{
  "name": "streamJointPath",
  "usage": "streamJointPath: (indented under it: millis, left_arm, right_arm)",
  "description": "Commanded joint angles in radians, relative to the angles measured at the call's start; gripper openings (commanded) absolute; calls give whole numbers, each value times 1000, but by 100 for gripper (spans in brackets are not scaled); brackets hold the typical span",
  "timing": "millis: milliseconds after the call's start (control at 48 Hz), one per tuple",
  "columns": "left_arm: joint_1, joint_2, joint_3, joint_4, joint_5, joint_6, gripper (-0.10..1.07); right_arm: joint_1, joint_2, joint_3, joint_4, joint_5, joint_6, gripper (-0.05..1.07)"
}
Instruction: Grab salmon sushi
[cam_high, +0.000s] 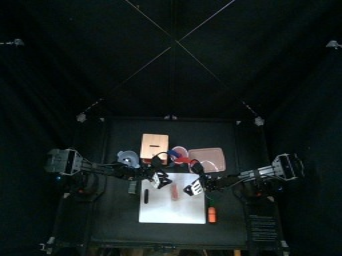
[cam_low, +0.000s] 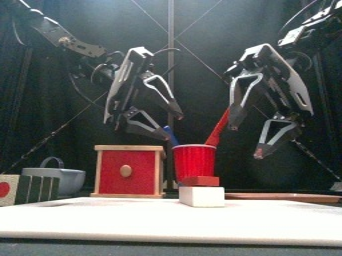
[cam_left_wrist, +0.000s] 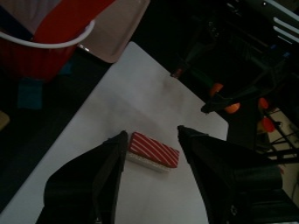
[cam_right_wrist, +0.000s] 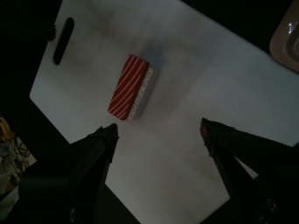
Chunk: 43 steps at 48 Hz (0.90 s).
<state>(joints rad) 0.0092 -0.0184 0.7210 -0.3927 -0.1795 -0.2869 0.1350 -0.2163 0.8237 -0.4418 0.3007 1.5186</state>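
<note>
Between the left gripper's (cam_left_wrist: 149, 144) spread jaws, seen from its wrist, lies the salmon sushi (cam_left_wrist: 153, 150), a red-and-white striped slab on the white cutting board (cam_left_wrist: 105, 114); the jaws stand wide on either side of it and do not touch it. Below the right gripper (cam_right_wrist: 158, 140), whose jaws are likewise wide apart and hold nothing, the same sushi lies just beyond the jaw tips, lengthwise on the board, with the board's handle slot (cam_right_wrist: 66, 38) farther off midway along an edge. Seen from the front, both grippers hang above the table (cam_low: 134, 222) with the sushi under the space between them. Behind it stands a red cup (cam_low: 195, 160), beside that a red box (cam_low: 128, 170), and farther to that side a grey basket (cam_low: 54, 178)
</note>
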Motion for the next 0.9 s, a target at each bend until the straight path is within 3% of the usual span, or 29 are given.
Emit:
streamJointPath:
  millis: [0,312,875]
  left_arm:
    - [-2,-29,5,14,-29,3,86]
    - [-2,-57,58,26,-114,3,86]
    - [-6,-69,95,115,-107,0,86]
  right_arm:
    - [2,11,-37,18,-6,0,103]
    - [8,138,-144,74,15,-2,103]
    - [15,287,-311,104,127,0,103]
